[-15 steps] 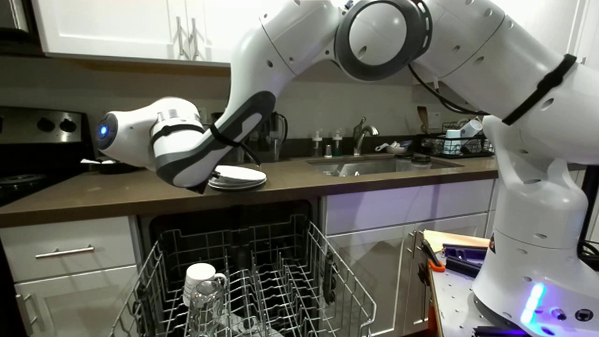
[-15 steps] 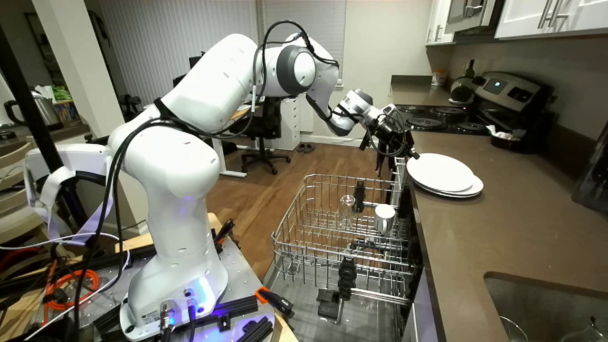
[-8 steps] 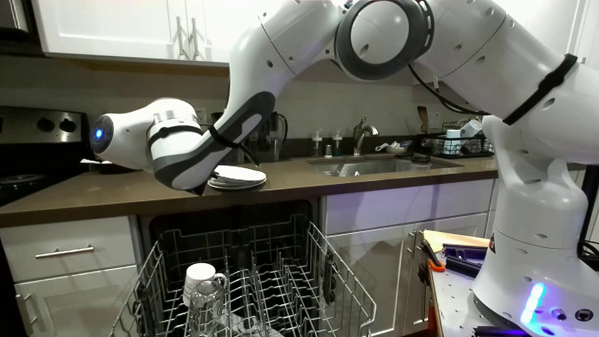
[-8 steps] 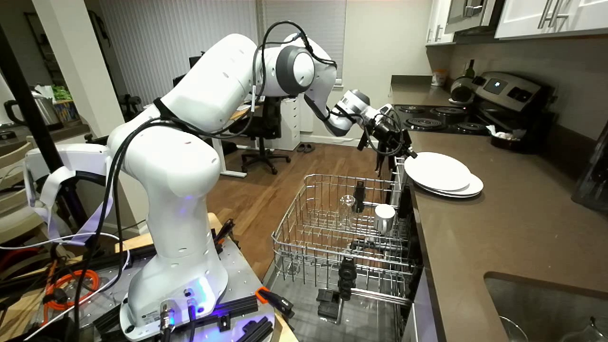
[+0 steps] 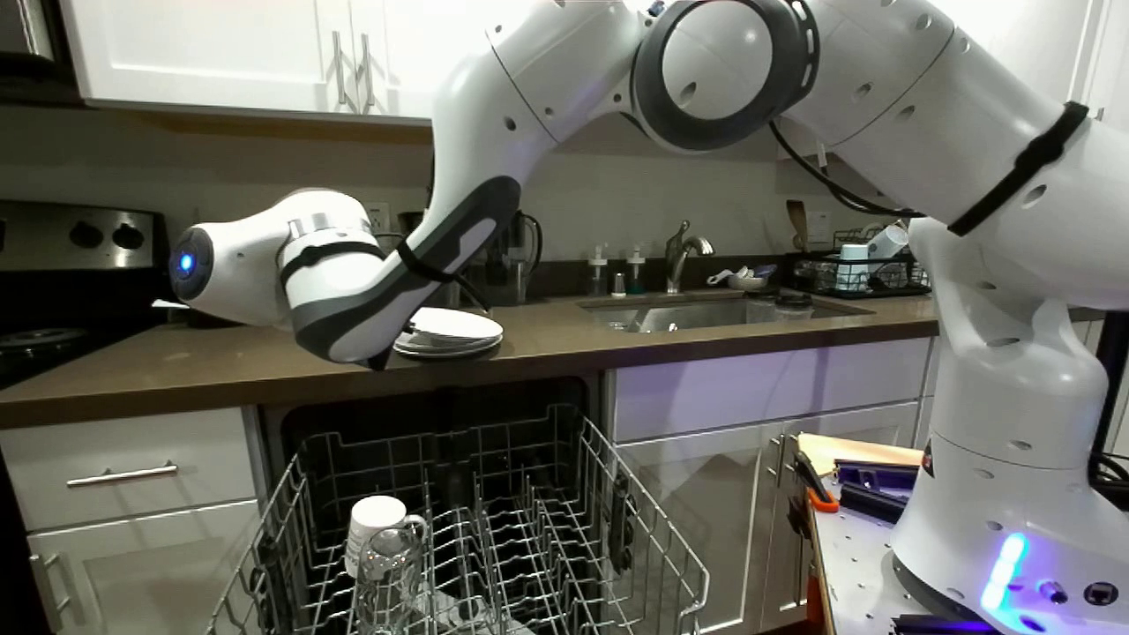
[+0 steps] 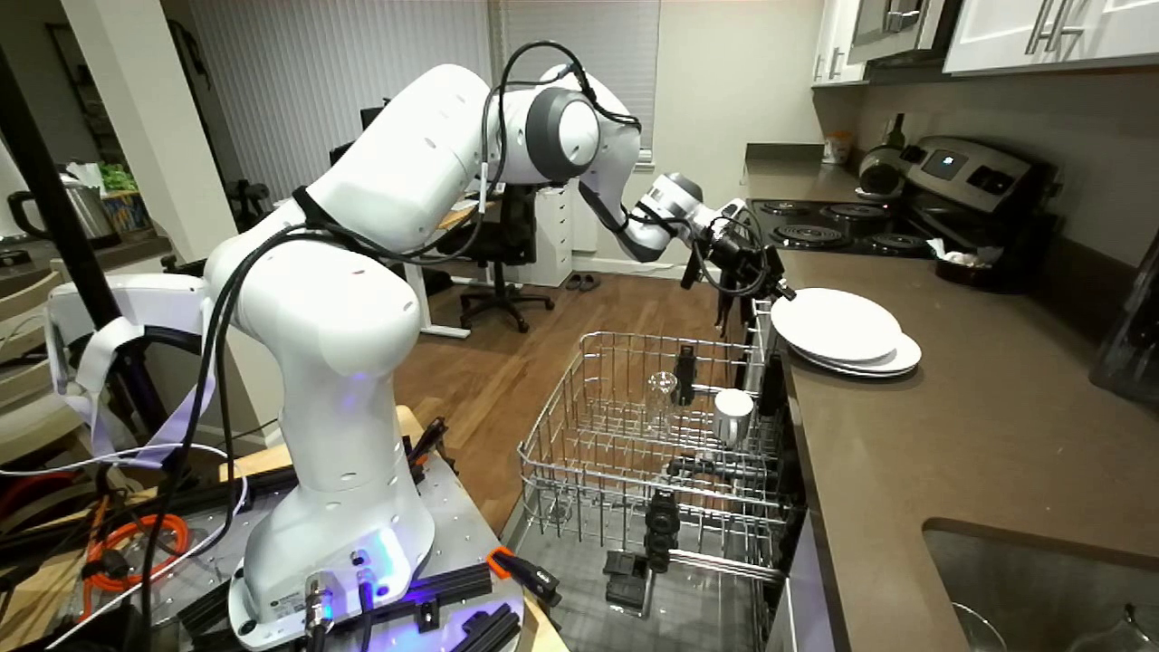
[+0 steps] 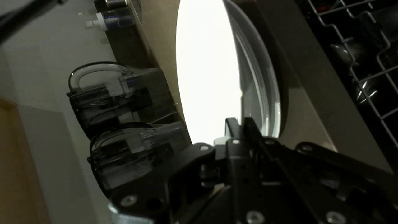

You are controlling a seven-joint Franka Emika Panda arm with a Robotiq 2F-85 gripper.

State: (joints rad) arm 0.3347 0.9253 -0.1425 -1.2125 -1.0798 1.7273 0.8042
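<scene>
A white plate [image 7: 208, 68] fills the upper middle of the wrist view. My gripper [image 7: 239, 123] is shut on its rim, one black finger on the upper face and the other beneath. The held plate leans at an angle over the lower plates [image 7: 264, 93], with a dark gap between them. In an exterior view the held plate [image 6: 833, 324] overhangs the stack on the counter, and the gripper [image 6: 786, 292] reaches it from the stove side. The wrist hides most of the gripper in an exterior view, where the plates [image 5: 454, 324] show beside it.
An open dishwasher rack [image 6: 634, 471] lies below the counter edge, holding a white mug [image 6: 732, 417] and a clear glass [image 5: 388, 569]. Two clear pitchers [image 7: 124, 93] stand near the wall behind the plates. The stove [image 6: 833, 226] and sink [image 5: 706, 313] flank the counter [image 6: 996, 407].
The wrist has dipped and shifted slightly toward the stove. The held plate has moved a little with it, its far edge now slightly higher. The grip is unchanged.
</scene>
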